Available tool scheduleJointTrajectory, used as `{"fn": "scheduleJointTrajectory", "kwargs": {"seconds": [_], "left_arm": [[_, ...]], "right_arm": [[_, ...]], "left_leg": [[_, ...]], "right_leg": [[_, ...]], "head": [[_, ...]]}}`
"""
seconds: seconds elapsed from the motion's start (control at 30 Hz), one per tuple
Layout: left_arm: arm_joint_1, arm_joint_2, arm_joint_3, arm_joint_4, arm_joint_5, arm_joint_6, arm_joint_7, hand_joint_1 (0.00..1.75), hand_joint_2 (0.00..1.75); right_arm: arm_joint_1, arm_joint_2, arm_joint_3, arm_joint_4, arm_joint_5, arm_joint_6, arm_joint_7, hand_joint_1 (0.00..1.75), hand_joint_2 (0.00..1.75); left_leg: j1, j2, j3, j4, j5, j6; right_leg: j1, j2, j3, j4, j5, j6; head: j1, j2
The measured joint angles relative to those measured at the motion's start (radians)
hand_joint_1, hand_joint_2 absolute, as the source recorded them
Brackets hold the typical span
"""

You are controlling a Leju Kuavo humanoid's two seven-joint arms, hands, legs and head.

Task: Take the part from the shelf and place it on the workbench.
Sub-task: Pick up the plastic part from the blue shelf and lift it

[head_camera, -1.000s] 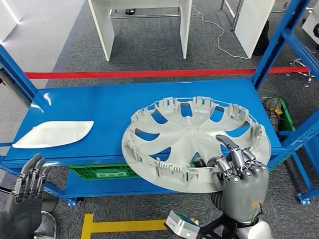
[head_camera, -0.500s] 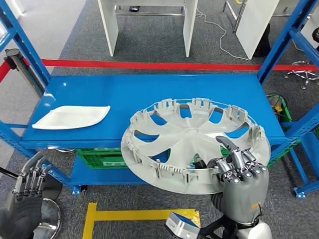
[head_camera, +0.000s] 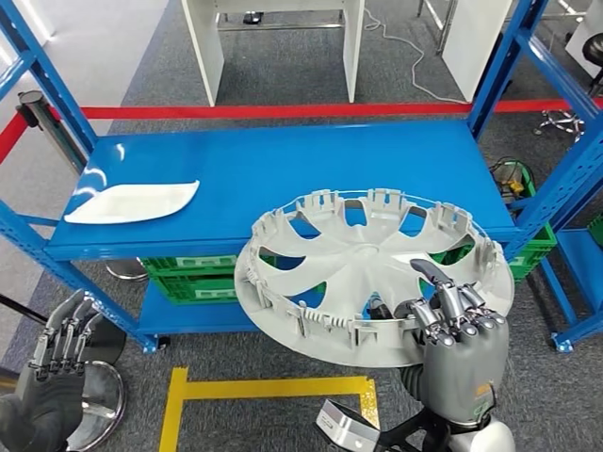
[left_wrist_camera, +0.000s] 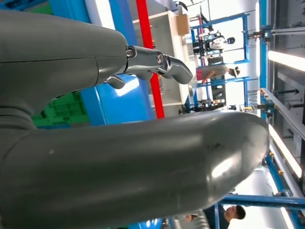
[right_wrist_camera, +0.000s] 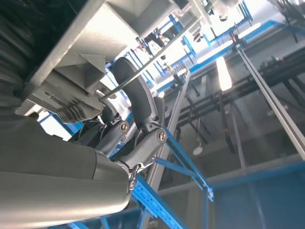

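Wheel cover (head_camera: 363, 268), grey plastic, spoked: held by my right hand (head_camera: 455, 353) at its near rim, fingers (head_camera: 445, 306) hooked over the edge, thumb under it in the right wrist view. It sits roughly level, partly over the front edge of the blue shelf (head_camera: 285, 169) and partly over the grey floor. My left hand (head_camera: 53, 377) hangs low beside the shelf frame, fingers loosely apart, holding nothing. White flat panel (head_camera: 132, 202): lying on the shelf's left end, well apart from the cover. Green crates (head_camera: 188, 278): on the lower tier.
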Motion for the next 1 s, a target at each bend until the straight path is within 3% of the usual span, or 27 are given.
{"fn": "scheduleJointTrajectory", "kwargs": {"seconds": [0.03, 0.07, 0.13, 0.2, 0.27, 0.33, 0.37, 0.43, 0.5, 0.53, 0.57, 0.6, 0.67, 0.7, 0.73, 0.77, 0.83, 0.9, 1.0], "left_arm": [[0.0, 0.0, -0.004, 0.0, -0.003, 0.002, 0.0, 0.0, 0.0], [0.0, 0.0, -0.008, 0.0, -0.006, 0.004, 0.0, 0.0, 0.0], [0.001, 0.0, -0.021, 0.0, -0.018, 0.014, 0.001, 0.0, 0.0], [0.0, 0.0, -0.041, 0.0, -0.03, 0.027, 0.002, 0.0, 0.0], [0.001, 0.0, -0.059, -0.001, -0.037, 0.043, 0.003, 0.0, 0.0], [0.001, 0.002, -0.075, -0.001, -0.039, 0.059, 0.003, 0.0, 0.0], [0.0, 0.003, -0.082, -0.001, -0.038, 0.065, 0.003, 0.0, 0.0], [0.0, 0.004, -0.095, -0.001, -0.038, 0.073, 0.003, 0.0, 0.0], [0.001, 0.006, -0.105, -0.001, -0.037, 0.079, 0.003, 0.0, 0.0], [0.001, 0.008, -0.108, -0.001, -0.035, 0.084, 0.003, 0.0, 0.0], [0.001, 0.01, -0.11, -0.001, -0.032, 0.09, 0.003, 0.0, 0.0], [0.002, 0.012, -0.113, -0.001, -0.029, 0.095, 0.003, 0.0, 0.0], [0.002, 0.016, -0.118, -0.001, -0.026, 0.102, 0.003, 0.0, 0.0], [0.002, 0.018, -0.121, -0.001, -0.025, 0.103, 0.003, 0.0, 0.0], [0.002, 0.019, -0.123, -0.001, -0.025, 0.104, 0.002, 0.0, 0.0], [0.002, 0.021, -0.125, -0.002, -0.024, 0.105, 0.002, 0.0, 0.0], [0.002, 0.023, -0.127, -0.002, -0.023, 0.106, 0.002, 0.0, 0.0], [0.004, 0.026, -0.128, -0.002, -0.023, 0.106, 0.002, 0.0, 0.0], [0.005, 0.03, -0.128, -0.002, -0.023, 0.106, 0.002, 0.0, 0.0]], "right_arm": [[0.005, -0.002, 0.0, 0.0, 0.0, 0.0, 0.001, 1.75, 1.75], [0.012, -0.004, -0.001, -0.001, -0.001, 0.0, 0.002, 1.75, 1.75], [0.031, -0.008, -0.007, -0.008, 0.0, 0.0, 0.003, 1.75, 1.75], [0.053, -0.013, -0.017, -0.022, 0.001, 0.0, 0.002, 1.75, 1.75], [0.068, -0.016, -0.028, -0.034, 0.001, -0.001, -0.003, 1.75, 1.75], [0.081, -0.02, -0.037, -0.043, -0.001, -0.001, -0.011, 1.75, 1.75], [0.086, -0.021, -0.041, -0.046, -0.002, -0.001, -0.015, 1.75, 1.75], [0.093, -0.024, -0.046, -0.05, -0.004, -0.001, -0.019, 1.75, 1.75], [0.099, -0.027, -0.05, -0.051, -0.006, -0.001, -0.023, 1.75, 1.75], [0.1, -0.027, -0.051, -0.051, -0.008, -0.001, -0.025, 1.75, 1.75], [0.102, -0.028, -0.051, -0.051, -0.009, -0.001, -0.027, 1.75, 1.75], [0.102, -0.028, -0.052, -0.051, -0.01, -0.001, -0.029, 1.75, 1.75], [0.101, -0.028, -0.056, -0.051, -0.011, -0.001, -0.031, 1.75, 1.75], [0.101, -0.028, -0.058, -0.052, -0.011, -0.001, -0.031, 1.75, 1.75], [0.101, -0.028, -0.059, -0.052, -0.011, -0.001, -0.032, 1.75, 1.75], [0.101, -0.028, -0.059, -0.053, -0.011, -0.001, -0.032, 1.75, 1.75], [0.102, -0.028, -0.06, -0.053, -0.011, -0.001, -0.032, 1.75, 1.75], [0.102, -0.028, -0.06, -0.053, -0.011, -0.001, -0.032, 1.75, 1.75], [0.102, -0.028, -0.06, -0.053, -0.01, -0.001, -0.032, 1.75, 1.75]], "left_leg": [[0.001, 0.0, 0.004, 0.034, -0.006, -0.002], [0.002, 0.0, 0.025, 0.03, 0.008, -0.003], [0.004, -0.001, 0.113, -0.085, 0.055, 0.001], [0.001, -0.003, 0.195, -0.216, 0.064, 0.012], [-0.004, -0.004, 0.213, -0.257, 0.057, 0.023], [-0.004, -0.001, 0.201, -0.262, 0.07, 0.037], [-0.003, 0.001, 0.194, -0.265, 0.079, 0.045], [-0.001, 0.006, 0.174, -0.268, 0.098, 0.058], [-0.002, 0.007, 0.148, -0.265, 0.118, 0.062], [-0.003, 0.007, 0.134, -0.263, 0.128, 0.062], [-0.004, 0.007, 0.12, -0.26, 0.136, 0.061], [-0.004, 0.007, 0.107, -0.256, 0.144, 0.059], [-0.005, 0.007, 0.089, -0.247, 0.156, 0.052], [-0.007, 0.007, 0.083, -0.242, 0.162, 0.048], [-0.009, 0.007, 0.078, -0.238, 0.168, 0.042], [-0.009, 0.007, 0.074, -0.237, 0.175, 0.036], [-0.008, 0.006, 0.069, -0.234, 0.183, 0.025], [-0.005, 0.004, 0.055, -0.2, 0.135, 0.013], [-0.002, 0.003, 0.015, -0.025, -0.007, 0.002]], "right_leg": [[0.0, 0.0, -0.013, 0.004, 0.009, 0.001], [0.0, 0.0, -0.028, 0.01, 0.016, 0.003], [0.0, 0.0, -0.054, 0.024, 0.025, 0.008], [0.002, -0.001, -0.071, 0.036, 0.034, 0.017], [0.003, -0.001, -0.079, 0.038, 0.046, 0.029], [0.001, 0.002, -0.083, 0.04, 0.051, 0.042], [0.0, 0.004, -0.092, 0.053, 0.033, 0.048], [-0.002, 0.007, -0.124, 0.136, -0.05, 0.056], [-0.002, 0.007, -0.159, 0.266, -0.13, 0.061], [-0.002, 0.007, -0.163, 0.309, -0.14, 0.063], [-0.002, 0.007, -0.151, 0.319, -0.129, 0.063], [-0.002, 0.007, -0.12, 0.292, -0.102, 0.062], [-0.002, 0.007, -0.016, 0.156, -0.062, 0.059], [-0.002, 0.008, 0.033, 0.085, -0.06, 0.055], [-0.001, 0.008, 0.063, 0.034, -0.066, 0.052], [0.001, 0.009, 0.074, 0.009, -0.073, 0.047], [0.001, 0.008, 0.06, 0.003, -0.067, 0.033], [-0.001, 0.005, 0.043, 0.002, -0.05, 0.014], [0.0, 0.002, 0.011, 0.005, -0.02, 0.002]], "head": [[0.0, 0.0], [0.0, 0.0], [0.0, 0.0], [0.0, 0.0], [0.001, 0.0], [0.001, 0.0], [0.002, 0.0], [0.004, 0.0], [0.005, 0.0], [0.005, 0.0], [0.005, 0.0], [0.005, 0.0], [0.006, 0.0], [0.005, 0.0], [0.005, 0.0], [0.005, 0.0], [0.005, 0.0], [0.003, 0.0], [-0.001, 0.0]]}}
